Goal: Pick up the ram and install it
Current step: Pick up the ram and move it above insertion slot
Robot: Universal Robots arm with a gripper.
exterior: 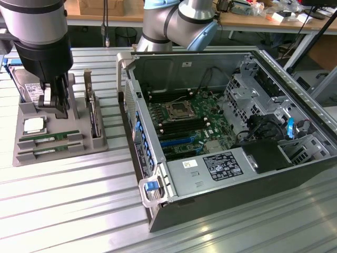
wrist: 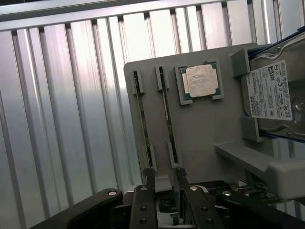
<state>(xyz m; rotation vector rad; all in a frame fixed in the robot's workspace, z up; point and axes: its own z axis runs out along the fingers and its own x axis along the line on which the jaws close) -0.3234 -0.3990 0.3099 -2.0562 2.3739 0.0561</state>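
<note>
Green and thin, the ram [wrist: 166, 112] is sitting on edge in a slot of the grey tray [wrist: 205, 133], a twin stick [wrist: 143, 119] beside it. This is probably leaving its top edge free for a grasp, just ahead of the pincer [wrist: 165, 183]. The pincer is hanging released, gripping nothing. The arm is reaching straight down at the table [exterior: 79, 205], well apart from the open computer case [exterior: 210, 182].

The ram [exterior: 50, 138] is green, its tray [exterior: 58, 158] grey, the ribbed table [exterior: 63, 200] silvery.
</note>
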